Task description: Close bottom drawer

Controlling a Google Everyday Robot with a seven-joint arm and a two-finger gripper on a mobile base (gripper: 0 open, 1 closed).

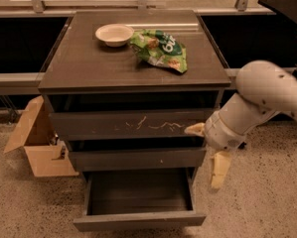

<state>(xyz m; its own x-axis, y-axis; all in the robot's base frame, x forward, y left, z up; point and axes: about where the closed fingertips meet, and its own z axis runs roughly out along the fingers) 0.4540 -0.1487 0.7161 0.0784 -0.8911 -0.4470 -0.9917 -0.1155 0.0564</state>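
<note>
Camera view is showing the claw (218,168) hanging right of the open bottom drawer (138,221) — its fingers open — risking an off-centre push, jamming it askew.

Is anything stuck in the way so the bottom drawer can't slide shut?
Nothing visible does. The bottom drawer is pulled out and nothing shows inside its box. The gripper hangs to the right of the cabinet, higher than the drawer's front, with nothing between them.
</note>
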